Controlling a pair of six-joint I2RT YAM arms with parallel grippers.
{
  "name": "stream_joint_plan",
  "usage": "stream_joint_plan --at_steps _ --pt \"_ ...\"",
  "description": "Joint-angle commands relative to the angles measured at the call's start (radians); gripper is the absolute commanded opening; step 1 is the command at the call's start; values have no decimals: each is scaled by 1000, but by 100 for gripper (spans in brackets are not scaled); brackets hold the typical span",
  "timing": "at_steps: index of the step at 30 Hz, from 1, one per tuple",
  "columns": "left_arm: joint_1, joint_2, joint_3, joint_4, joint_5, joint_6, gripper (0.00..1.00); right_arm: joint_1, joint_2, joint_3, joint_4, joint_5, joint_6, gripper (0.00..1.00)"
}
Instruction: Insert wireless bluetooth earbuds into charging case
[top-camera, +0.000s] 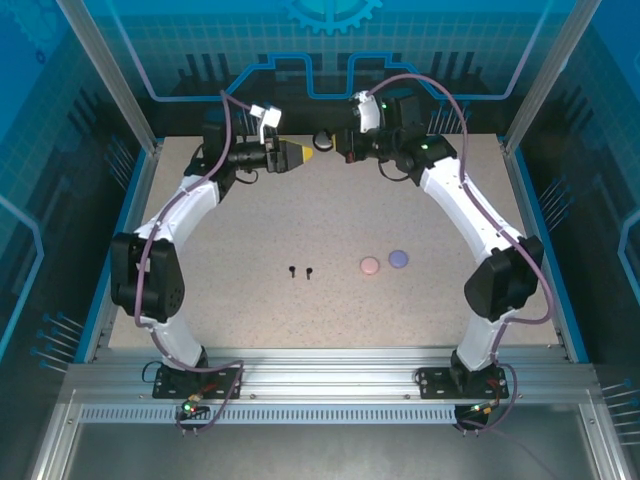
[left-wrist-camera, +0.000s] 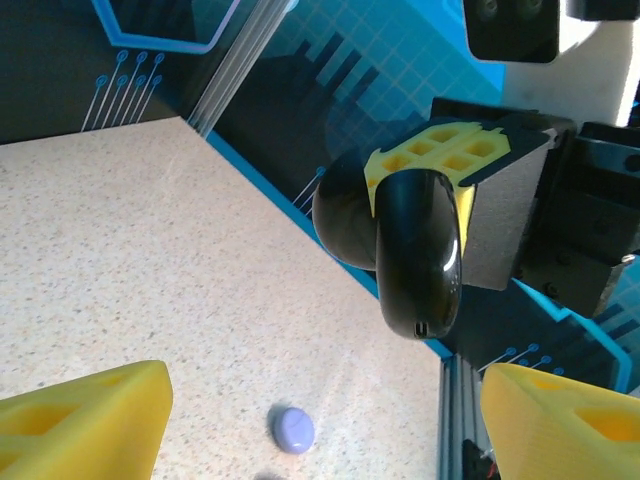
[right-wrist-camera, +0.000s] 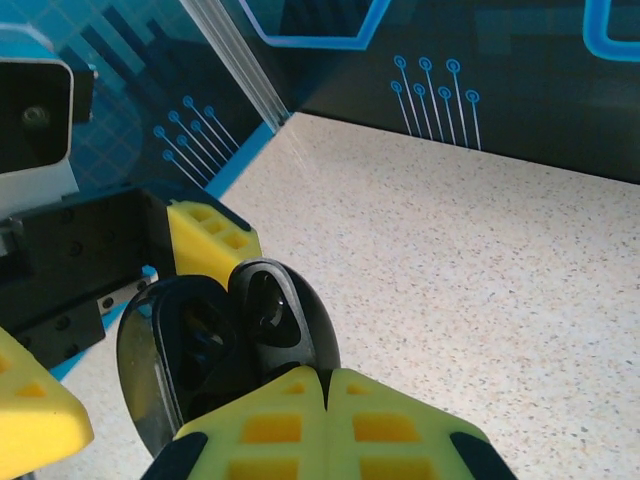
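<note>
Black case: open, held off the table, right gripper clenched on its edge. Left gripper: jaws released and spread wide, just short of the case. Black earbuds: on the table, well apart from the case, toward the arm bases. Hold the case steady while you fetch one.

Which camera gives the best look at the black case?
Right wrist: the black case is close up and open, inside facing the camera, held by the right gripper. Left wrist shows its glossy outside; the top view, a small dark shape.
</note>
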Motion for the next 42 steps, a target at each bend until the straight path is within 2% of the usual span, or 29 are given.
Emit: stream_joint_plan --at_steps 1,8,15,23,32,37,42 --pt "5 57 88 -187 -2 143 82 -17 62 74 -106 -1 -114 0" --pt "7 144 213 -363 5 281 82 -31 128 82 -90 -13 -149 0" --pt "13 278 405 -508 65 309 82 -48 193 102 -79 -50 -171 0" --pt "15 373 529 -595 114 349 79 -68 259 155 -90 -104 -192 0" --pt "13 418 563 -643 147 388 71 -69 309 231 -127 -148 -211 0" --pt "14 423 565 -656 178 398 63 -67 324 256 -144 -163 -216 0" --pt "15 426 579 -690 210 417 61 -66 331 280 -174 -182 -236 0"
